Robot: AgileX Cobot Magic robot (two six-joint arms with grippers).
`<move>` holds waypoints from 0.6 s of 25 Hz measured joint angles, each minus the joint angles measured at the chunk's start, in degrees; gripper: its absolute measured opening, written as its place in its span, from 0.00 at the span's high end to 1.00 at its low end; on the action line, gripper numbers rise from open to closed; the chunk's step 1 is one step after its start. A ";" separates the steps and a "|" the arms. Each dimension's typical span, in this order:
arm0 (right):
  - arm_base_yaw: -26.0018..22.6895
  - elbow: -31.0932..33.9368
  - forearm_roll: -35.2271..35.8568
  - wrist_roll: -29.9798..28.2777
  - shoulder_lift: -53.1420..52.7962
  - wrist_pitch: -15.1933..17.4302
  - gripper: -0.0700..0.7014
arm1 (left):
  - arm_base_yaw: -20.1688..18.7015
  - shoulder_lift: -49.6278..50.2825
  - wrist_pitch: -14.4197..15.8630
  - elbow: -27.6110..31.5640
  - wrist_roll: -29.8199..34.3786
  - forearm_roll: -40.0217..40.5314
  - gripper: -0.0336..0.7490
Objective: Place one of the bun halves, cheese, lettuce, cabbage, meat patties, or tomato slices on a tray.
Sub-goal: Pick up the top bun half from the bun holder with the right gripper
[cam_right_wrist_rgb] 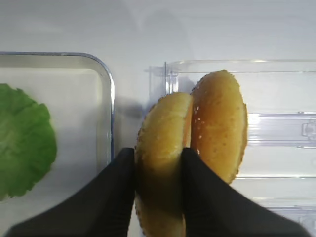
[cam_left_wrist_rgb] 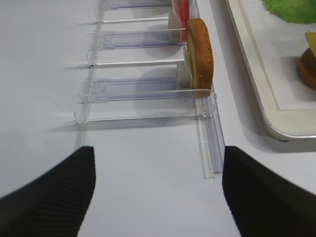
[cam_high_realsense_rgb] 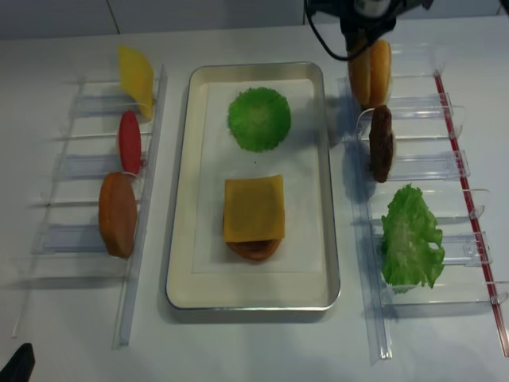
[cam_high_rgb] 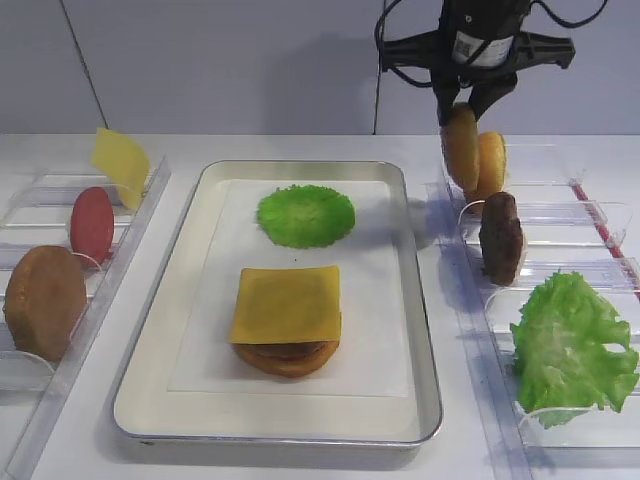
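From above I see my right pincer [cam_high_rgb: 462,118] at the upper right of the frame, closed on a sesame bun half [cam_high_rgb: 460,147] held on edge, its black fingers [cam_right_wrist_rgb: 111,197] pressed against both faces. A second bun half [cam_high_rgb: 491,163] stands just behind it in the clear rack [cam_high_rgb: 560,215], the two nearly touching. Lower in that rack stand a dark meat patty [cam_high_rgb: 500,238] and a leaf of lettuce [cam_high_rgb: 572,348]. The silver tray [cam_high_rgb: 190,330] fills the middle of the table [cam_high_rgb: 300,460]; on its paper liner lie a round green cabbage leaf [cam_high_rgb: 305,215] and, nearer the bottom, a cheese slice [cam_high_rgb: 286,304] covering a stack. At the left edge another rack holds cheese [cam_high_rgb: 121,165], a tomato slice [cam_high_rgb: 92,224] and a plain brown disc [cam_high_rgb: 44,301]. My left pincer [cam_left_wrist_rgb: 157,197] hangs open over bare table
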 joint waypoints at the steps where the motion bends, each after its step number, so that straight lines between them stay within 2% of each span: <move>1: 0.00 0.00 0.31 -0.51 -0.79 0.08 0.60 | 0.00 0.00 0.00 0.00 0.00 0.00 0.33; 10: 0.00 0.00 4.35 -5.65 -8.12 0.63 0.60 | 0.00 0.00 0.00 0.00 0.00 0.00 0.33; 15: 0.00 1.89 9.94 -8.45 -14.01 0.98 0.60 | 0.00 0.00 0.00 0.00 0.00 0.00 0.33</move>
